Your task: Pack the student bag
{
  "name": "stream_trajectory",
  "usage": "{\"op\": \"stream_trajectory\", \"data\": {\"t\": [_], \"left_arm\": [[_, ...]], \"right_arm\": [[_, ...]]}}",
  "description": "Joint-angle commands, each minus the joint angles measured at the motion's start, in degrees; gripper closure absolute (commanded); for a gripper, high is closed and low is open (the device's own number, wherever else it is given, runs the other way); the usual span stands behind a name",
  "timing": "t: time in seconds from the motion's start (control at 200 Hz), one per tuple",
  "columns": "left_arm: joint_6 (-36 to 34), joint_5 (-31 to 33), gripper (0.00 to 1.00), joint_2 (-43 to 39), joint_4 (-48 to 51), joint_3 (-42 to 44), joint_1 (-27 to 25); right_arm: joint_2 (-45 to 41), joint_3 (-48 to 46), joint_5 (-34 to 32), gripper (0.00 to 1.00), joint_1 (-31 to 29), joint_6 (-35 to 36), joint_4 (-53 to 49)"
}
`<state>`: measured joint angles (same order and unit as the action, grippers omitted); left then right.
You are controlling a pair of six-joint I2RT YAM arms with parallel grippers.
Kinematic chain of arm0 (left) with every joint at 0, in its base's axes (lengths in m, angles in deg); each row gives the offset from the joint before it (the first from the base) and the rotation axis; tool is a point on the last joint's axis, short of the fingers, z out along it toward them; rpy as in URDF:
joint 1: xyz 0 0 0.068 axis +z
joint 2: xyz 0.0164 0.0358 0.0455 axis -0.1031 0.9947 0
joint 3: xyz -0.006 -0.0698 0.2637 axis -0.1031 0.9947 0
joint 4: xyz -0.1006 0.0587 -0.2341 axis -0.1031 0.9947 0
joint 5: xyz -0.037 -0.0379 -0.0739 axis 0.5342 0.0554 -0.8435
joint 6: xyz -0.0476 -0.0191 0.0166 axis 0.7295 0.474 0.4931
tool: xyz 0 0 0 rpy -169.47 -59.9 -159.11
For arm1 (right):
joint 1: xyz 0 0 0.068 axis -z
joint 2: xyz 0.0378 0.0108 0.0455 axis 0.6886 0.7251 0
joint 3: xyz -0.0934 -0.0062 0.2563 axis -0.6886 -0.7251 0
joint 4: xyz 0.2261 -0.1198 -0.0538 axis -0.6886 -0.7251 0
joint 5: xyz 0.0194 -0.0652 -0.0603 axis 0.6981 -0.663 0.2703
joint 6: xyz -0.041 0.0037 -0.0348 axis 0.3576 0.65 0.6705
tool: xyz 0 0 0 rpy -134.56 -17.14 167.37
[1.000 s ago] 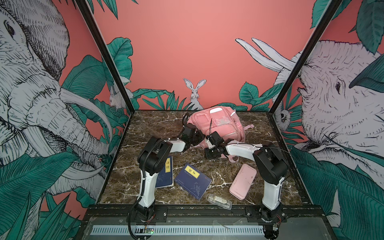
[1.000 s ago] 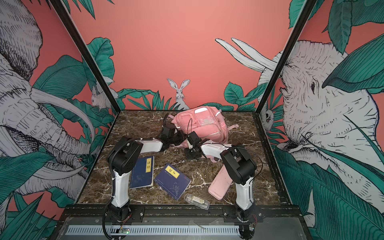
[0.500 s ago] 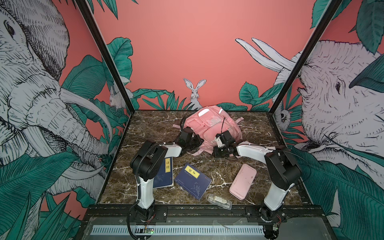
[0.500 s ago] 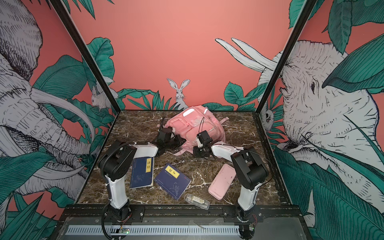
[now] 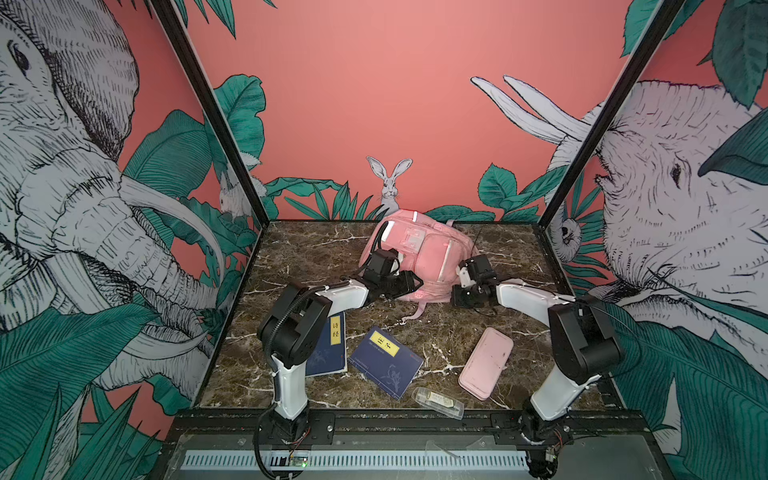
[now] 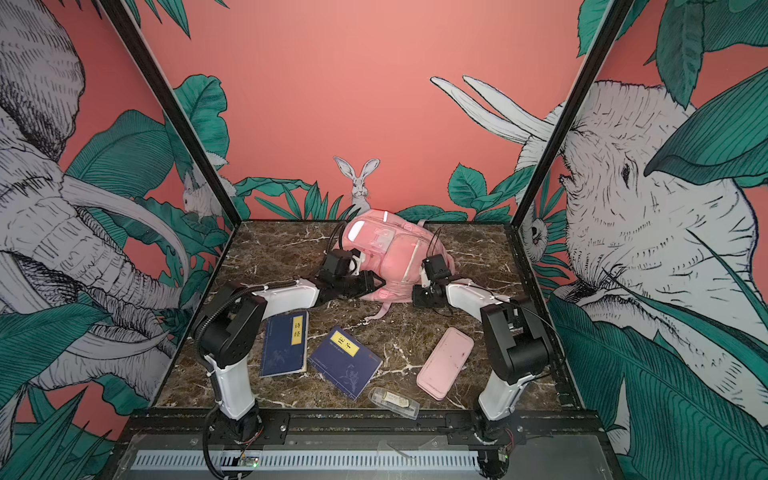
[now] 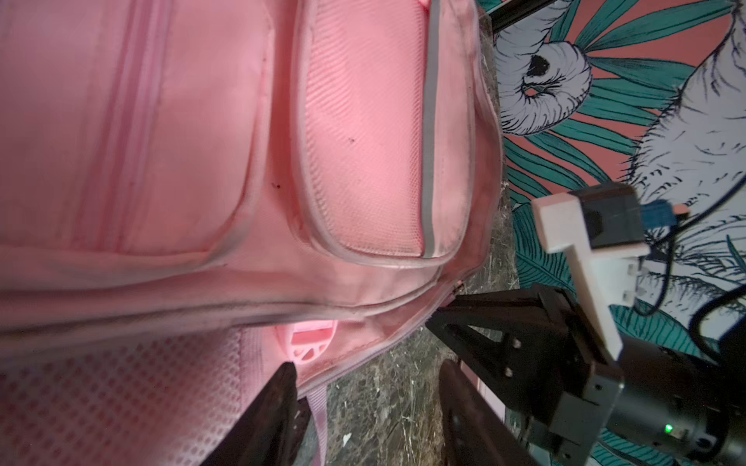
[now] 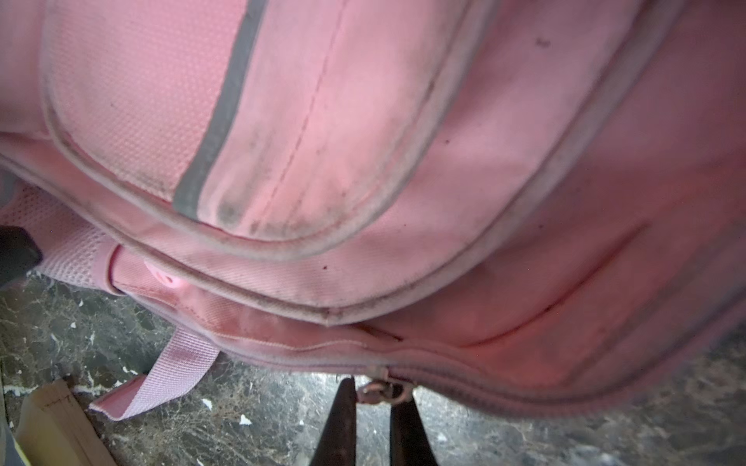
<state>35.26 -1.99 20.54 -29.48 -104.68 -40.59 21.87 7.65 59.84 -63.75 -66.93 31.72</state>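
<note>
**K:** Left fingers (image 7: 278,403) have sprung apart. They were pressed together a second ago. Now they are spread with nothing between them, and one tip sits just beside the bag's edge near the mesh panel.

**R:** Right side?

**K:** Right fingers (image 8: 339,419) are nearly pressed together, pinching the zip pull (image 8: 381,389) on the main zipper. No change there.

**R:** Where's the bag?

**K:** Bag (image 5: 419,253) lies pockets-up at the back middle of the desk (image 5: 311,257), close to the rear wall and between the two arms. It has swung round a little since the earlier frame, and the arms have spread apart with it.

**R:** So what does the release mean?

**K:** My read is that the left was anchoring the bag and has let go, probably to regrip. The teeth on one side of the pull look shut, but I can't tell how far the slider has run. With no counter-hold, a tug on the pull would likely drag the soft bag instead of running the zip.

**R:** And the load?

**K:** Blue book (image 5: 328,353), other blue book (image 5: 386,361), pencil case (image 5: 486,361) and clear box (image 5: 438,402) are all out on the near side of the desk, apart from the bag. Packing hasn't started; I'd say the opening step is in hand.
</note>
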Motion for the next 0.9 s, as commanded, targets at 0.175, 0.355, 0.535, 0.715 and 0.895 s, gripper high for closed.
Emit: {"op": "stream_trajectory", "data": {"t": [0.175,0.355,0.535,0.715,0.895], "left_arm": [[-14.8,8.3,0.42,-4.2,18.8,-7.0,2.8],[-17.7,12.3,0.43,-4.1,24.6,-9.2,6.8],[-18.8,16.3,0.38,-5.4,26.1,-7.7,14.6],[-14.7,12.2,0.38,-1.1,19.1,-6.3,20.2],[-12.3,7.0,0.38,4.1,14.6,-8.9,20.6]], "right_arm": [[-1.2,-1.7,4.9,0.99,-0.8,-0.6,1.9],[-1.2,-1.3,5.4,0.99,-1.6,-0.9,1.6],[-1.4,-1.4,7.1,0.99,-2.0,-1.5,2.1],[0.1,-0.8,9.1,0.99,-2.5,-2.4,3.0],[0.0,0.2,9.0,0.99,-2.5,-1.8,1.8]]}}
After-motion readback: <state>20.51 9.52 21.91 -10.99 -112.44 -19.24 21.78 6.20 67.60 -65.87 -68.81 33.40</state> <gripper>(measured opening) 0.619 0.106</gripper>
